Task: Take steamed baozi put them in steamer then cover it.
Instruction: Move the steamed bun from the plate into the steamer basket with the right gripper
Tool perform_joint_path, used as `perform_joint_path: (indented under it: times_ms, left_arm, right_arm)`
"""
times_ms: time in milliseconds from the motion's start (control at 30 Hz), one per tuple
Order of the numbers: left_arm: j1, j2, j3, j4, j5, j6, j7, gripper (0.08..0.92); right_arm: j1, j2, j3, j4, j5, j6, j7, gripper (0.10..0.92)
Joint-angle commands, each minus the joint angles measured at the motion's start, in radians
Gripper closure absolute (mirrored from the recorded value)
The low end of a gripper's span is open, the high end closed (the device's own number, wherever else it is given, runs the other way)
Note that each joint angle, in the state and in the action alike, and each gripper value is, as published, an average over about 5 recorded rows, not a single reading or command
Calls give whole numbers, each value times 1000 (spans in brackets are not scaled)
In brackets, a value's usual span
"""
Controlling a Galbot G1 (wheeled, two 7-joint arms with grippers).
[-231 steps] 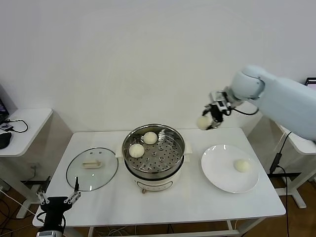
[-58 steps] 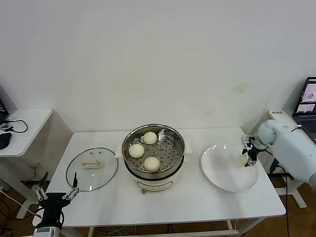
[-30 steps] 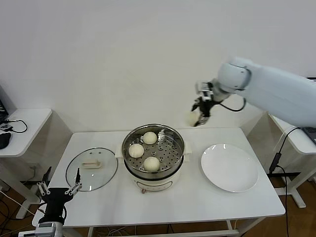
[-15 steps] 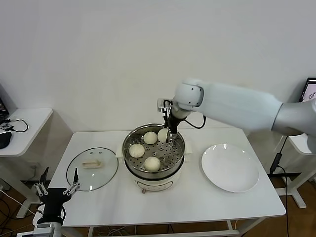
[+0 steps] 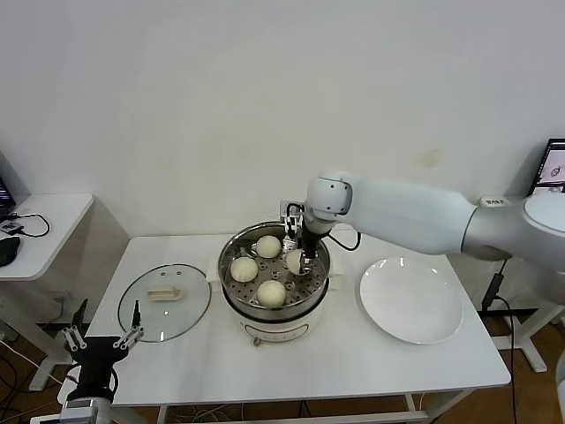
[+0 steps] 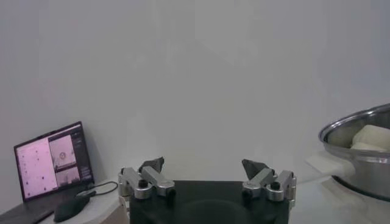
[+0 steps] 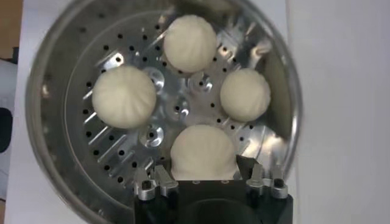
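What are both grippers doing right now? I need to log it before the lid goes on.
Left gripper: open, empty, parked beside the table.
Right gripper: shut on the fourth baozi, inside the steamer.

shiny perforated metal steamer (image 7: 67, 73)

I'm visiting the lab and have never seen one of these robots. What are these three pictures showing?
A two-armed robot at a white table. One picture comes from its head; the other two from cameras on its wrists. The right gripper reaches into the steamer, a shiny pot, its fingers around the fourth baozi, a small pale bun; three more already sit on the perforated tray. Beside the pot lie the glass cover on one side and a white plate, now without buns, on the other. The left gripper waits open at the table's near corner, holding nothing.
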Motion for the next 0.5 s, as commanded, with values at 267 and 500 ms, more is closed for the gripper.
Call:
perform_joint_path:
  times_ms: [267, 500]
  left_arm:
    - [-1, -1, 2, 2, 1, 0, 0, 177]
    - [-3, -1, 6, 1, 3, 1, 0, 177]
  right_arm:
    - [-52, 18, 23, -35, -44, 0, 14, 355]
    - [9, -10, 38, -2, -33, 11, -3, 242]
